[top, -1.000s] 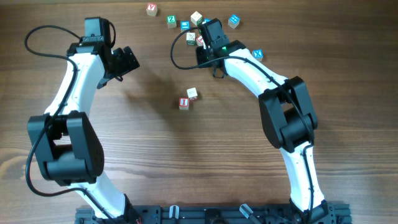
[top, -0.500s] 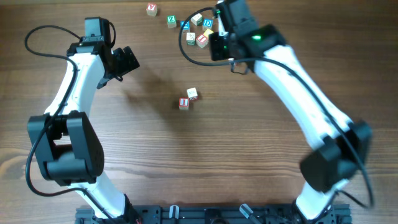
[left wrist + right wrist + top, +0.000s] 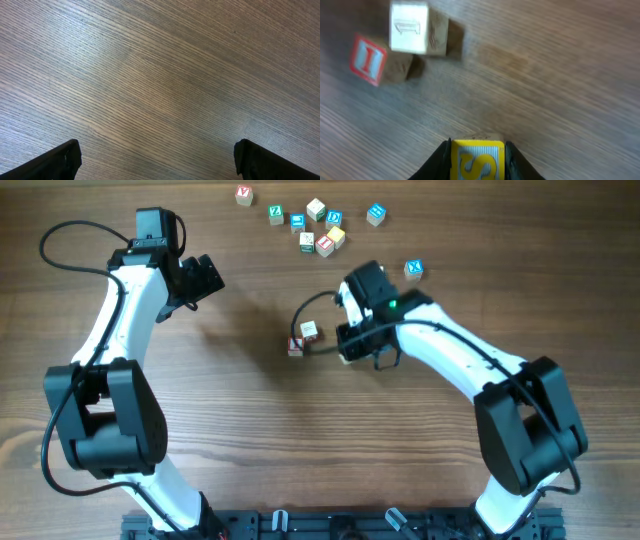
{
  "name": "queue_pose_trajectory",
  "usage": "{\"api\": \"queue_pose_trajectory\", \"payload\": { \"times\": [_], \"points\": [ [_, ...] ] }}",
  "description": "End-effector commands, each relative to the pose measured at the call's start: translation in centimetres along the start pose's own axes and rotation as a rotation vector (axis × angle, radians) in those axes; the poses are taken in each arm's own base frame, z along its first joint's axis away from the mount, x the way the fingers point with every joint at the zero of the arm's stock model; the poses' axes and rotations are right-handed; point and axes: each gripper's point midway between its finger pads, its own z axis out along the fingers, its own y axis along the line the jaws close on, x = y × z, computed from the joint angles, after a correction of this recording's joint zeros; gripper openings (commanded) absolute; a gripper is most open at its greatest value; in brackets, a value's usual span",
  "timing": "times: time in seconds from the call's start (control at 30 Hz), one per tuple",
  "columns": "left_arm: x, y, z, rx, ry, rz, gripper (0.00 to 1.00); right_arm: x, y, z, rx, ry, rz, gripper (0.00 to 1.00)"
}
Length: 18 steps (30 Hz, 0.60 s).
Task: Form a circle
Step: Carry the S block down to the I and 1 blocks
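My right gripper (image 3: 477, 162) is shut on a yellow cube (image 3: 477, 160) with an S on its face. It hovers low over the wood, just right of two cubes lying together mid-table: a red-lettered I cube (image 3: 296, 346) (image 3: 368, 59) and a pale cube (image 3: 310, 331) (image 3: 410, 27). From overhead the right gripper (image 3: 345, 345) hides the yellow cube. No circle is in view. My left gripper (image 3: 208, 277) (image 3: 157, 162) stands open over bare wood at the upper left, nothing between its fingers.
A loose scatter of several letter cubes (image 3: 316, 225) lies at the back of the table. A blue-lettered cube (image 3: 414, 270) sits apart to the right, and a red-lettered one (image 3: 244, 194) to the left.
The right arm has swung from the scatter at the back down to the two middle cubes, carrying the yellow cube. The left arm has not moved.
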Motion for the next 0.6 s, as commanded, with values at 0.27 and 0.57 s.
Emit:
{"api": "queue_pose_trajectory", "payload": {
  "times": [0.27, 0.57],
  "points": [
    [-0.7, -0.2, -0.9, 0.012, -0.026, 0.001, 1.0, -1.1, 1.4, 2.2, -0.028, -0.135, -0.23, 0.24],
    [-0.7, -0.2, -0.9, 0.012, -0.026, 0.001, 1.0, -2.2, 1.0, 2.1, 0.032, -0.183, -0.262, 0.42]
  ]
}}
